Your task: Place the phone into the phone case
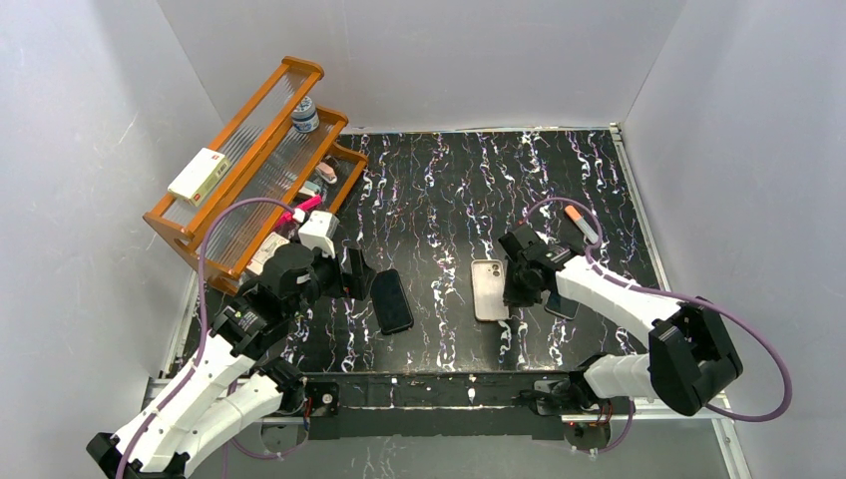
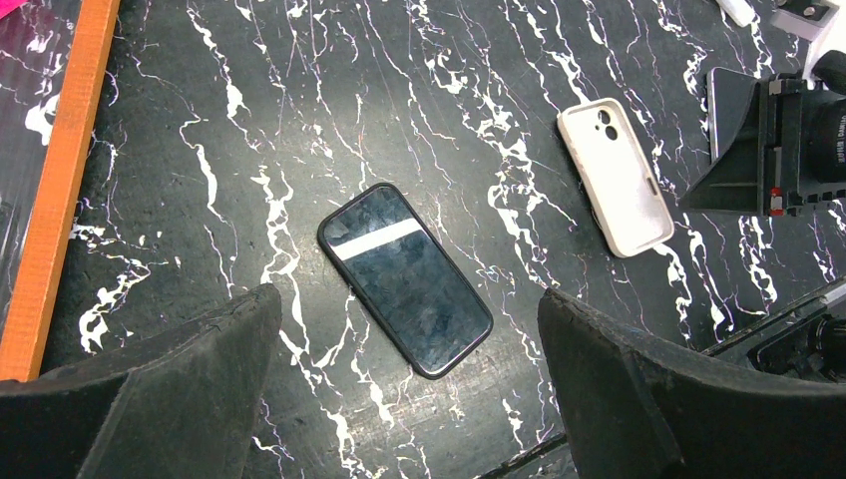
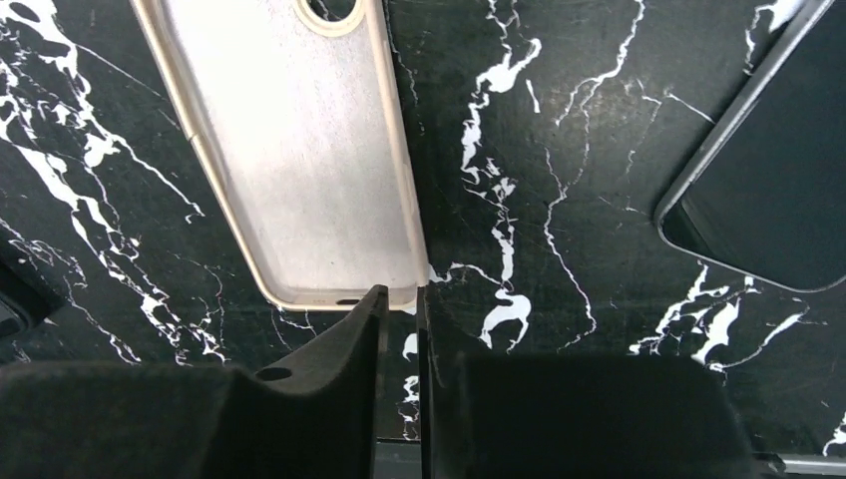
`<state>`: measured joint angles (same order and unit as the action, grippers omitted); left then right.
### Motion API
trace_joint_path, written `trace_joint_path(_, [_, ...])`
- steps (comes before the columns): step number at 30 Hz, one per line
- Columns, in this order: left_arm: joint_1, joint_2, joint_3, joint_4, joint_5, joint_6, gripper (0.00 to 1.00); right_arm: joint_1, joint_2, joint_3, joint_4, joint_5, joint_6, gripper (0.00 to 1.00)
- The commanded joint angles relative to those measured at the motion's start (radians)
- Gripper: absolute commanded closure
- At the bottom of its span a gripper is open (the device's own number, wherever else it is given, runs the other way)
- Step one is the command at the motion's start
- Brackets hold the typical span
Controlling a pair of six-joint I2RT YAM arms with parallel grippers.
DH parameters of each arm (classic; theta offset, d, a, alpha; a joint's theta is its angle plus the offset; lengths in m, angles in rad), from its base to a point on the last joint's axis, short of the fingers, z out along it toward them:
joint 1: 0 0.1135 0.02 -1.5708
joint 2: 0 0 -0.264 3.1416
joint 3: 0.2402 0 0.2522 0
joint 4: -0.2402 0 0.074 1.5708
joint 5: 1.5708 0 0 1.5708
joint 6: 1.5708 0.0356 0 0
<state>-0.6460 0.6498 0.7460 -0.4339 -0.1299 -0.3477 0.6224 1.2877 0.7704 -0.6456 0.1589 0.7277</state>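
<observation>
The phone (image 1: 391,300) lies flat, screen up, on the black marbled table, left of centre. In the left wrist view the phone (image 2: 404,279) lies just beyond my left gripper (image 2: 409,399), which is wide open and empty above it. The cream phone case (image 1: 489,289) lies open side up to the right of the phone; it also shows in the left wrist view (image 2: 615,175). My right gripper (image 1: 519,277) is at the case's right near corner. In the right wrist view its fingers (image 3: 374,319) stand almost together on the rim of the case (image 3: 299,150).
A second black slab (image 1: 561,304) lies right of the right gripper, also in the right wrist view (image 3: 768,200). An orange rack (image 1: 249,160) with a white box (image 1: 200,175) and a bottle (image 1: 305,115) stands at the back left. A marker (image 1: 581,225) lies at the right.
</observation>
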Motion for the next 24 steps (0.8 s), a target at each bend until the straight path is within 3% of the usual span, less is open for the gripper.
trace_joint_path(1, [0.003,-0.002,-0.005,0.009,0.003,0.010,0.02,0.003,-0.022,0.027,-0.063,0.056,0.062,0.71])
trace_joint_path(8, [0.002,-0.010,-0.007,0.009,0.003,0.009,0.02,-0.011,0.003,0.085,-0.137,0.182,0.136,0.31])
trace_joint_path(13, [0.002,-0.016,-0.008,0.009,0.002,0.007,0.02,-0.109,0.012,0.122,-0.195,0.243,0.131,0.02])
trace_joint_path(18, [0.002,-0.012,-0.006,0.009,0.008,0.010,0.02,-0.253,-0.012,0.124,-0.168,0.250,0.042,0.01])
trace_joint_path(24, [0.003,-0.016,-0.007,0.009,0.009,0.013,0.02,-0.436,0.012,0.081,-0.055,0.154,-0.091,0.01])
